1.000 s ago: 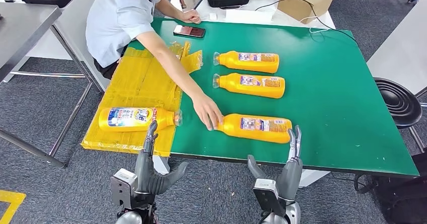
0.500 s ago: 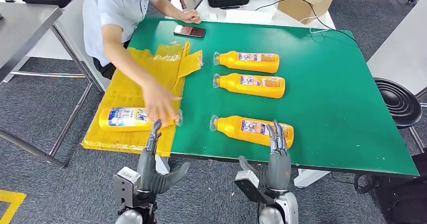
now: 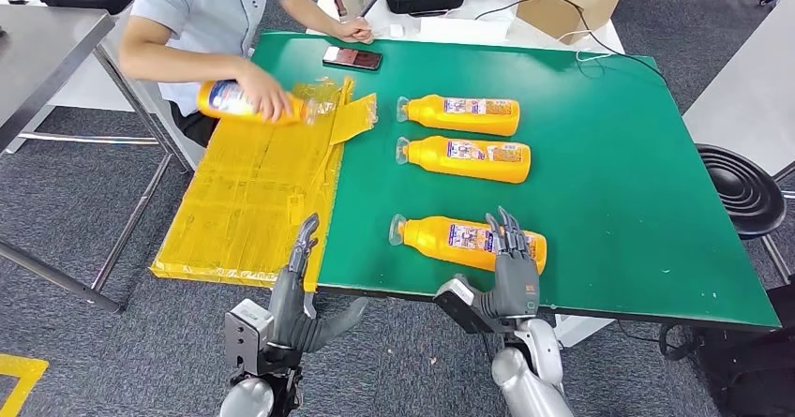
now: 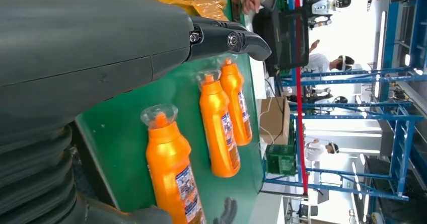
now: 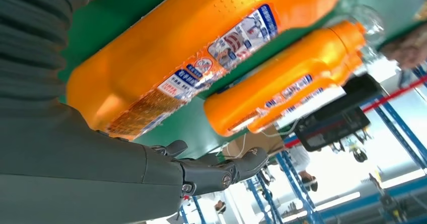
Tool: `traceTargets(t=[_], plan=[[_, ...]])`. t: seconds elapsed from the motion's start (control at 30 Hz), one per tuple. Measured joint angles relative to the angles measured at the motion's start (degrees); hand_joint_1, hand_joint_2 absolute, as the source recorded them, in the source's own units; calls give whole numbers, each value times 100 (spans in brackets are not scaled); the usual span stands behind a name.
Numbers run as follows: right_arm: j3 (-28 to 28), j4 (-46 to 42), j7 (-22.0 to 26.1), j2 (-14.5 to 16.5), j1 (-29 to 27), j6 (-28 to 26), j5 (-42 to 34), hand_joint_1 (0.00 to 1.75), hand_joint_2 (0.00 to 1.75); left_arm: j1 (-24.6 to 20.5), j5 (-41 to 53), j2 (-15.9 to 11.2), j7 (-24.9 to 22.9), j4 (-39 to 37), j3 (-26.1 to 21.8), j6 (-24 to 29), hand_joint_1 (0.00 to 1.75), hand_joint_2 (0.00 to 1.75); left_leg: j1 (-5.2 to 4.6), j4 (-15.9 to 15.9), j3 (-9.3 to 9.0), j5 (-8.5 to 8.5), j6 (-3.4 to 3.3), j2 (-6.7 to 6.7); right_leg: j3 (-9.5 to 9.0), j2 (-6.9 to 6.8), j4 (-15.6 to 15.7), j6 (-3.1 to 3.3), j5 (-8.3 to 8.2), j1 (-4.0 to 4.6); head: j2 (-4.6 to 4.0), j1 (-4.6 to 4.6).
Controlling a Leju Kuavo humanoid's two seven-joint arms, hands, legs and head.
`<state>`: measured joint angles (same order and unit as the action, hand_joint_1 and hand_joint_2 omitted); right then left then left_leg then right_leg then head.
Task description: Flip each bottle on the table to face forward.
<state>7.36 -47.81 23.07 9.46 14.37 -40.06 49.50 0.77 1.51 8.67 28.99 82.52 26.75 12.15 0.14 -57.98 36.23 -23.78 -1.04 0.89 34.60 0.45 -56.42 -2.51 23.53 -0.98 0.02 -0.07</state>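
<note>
1. The right hand reaches up from the near edge of the green table, fingers straight and spread, holding nothing; its fingertips lie over the base end of the nearest bottle, though actual contact cannot be told from the head view
2. In the right wrist view that same bottle lies just beyond the thumb and fingers, which are apart and not wrapped around it
3. The left hand stands upright below the table's near edge, fingers extended and thumb out to the side, empty; its fingertips overlap the right-hand edge of the yellow sheet
4. The nearest bottle lies on its side near the front of the table, clear cap pointing toward the yellow sheet, label side up
5. Two more orange bottles lie on their sides farther back, the middle bottle and the far bottle, parallel to each other, caps pointing the same way
6. A fourth bottle is held in a person's hand above the far end of the yellow sheet, well apart from both robot hands
7. Count: four orange bottles, three on the green table and one in the person's hand; two robot hands, both open
</note>
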Motion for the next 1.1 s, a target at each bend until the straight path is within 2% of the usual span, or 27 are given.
traceTargets(t=[0.33, 0.6, 0.83, 1.0, 1.1], plan=[[6, 456, -516, -63, 340, -2, 738, 0, 175, -110, 2, 31, -48, -88, 21, -33, 0, 175, 0, 0, 1, 0, 0, 0, 0, 0, 0, -1, 0, 0, 0, 0], [-42, 632, -1807, -96, 506, -4, 2120, 0, 175, -111, 102, 34, -265, -91, 31, -95, 0, 175, 0, 0, 1, -1, 0, 0, 1, 0, 0, 0, 0, 0, 0, 0], [-5, 787, -2442, -114, 582, 35, 2466, 0, 175, -80, 177, 54, -439, -65, 10, -232, 0, 175, 0, 0, 1, -1, 0, 1, -1, 0, -1, 0, 0, 0, 0, 0], [227, 608, -3109, -131, 495, 437, 2789, 0, 175, 96, 342, 102, -603, 133, -47, -377, 0, 175, 0, 0, 0, -2, 1, 0, 0, 0, 1, 0, 1, 0, 0, 1], [355, 389, -3348, -156, 385, 611, 2930, 0, 175, 198, 391, 125, -660, 245, -103, -407, 0, 175, 0, 0, -1, -3, 1, 1, 0, 0, 1, 1, 2, 0, 0, 0]])
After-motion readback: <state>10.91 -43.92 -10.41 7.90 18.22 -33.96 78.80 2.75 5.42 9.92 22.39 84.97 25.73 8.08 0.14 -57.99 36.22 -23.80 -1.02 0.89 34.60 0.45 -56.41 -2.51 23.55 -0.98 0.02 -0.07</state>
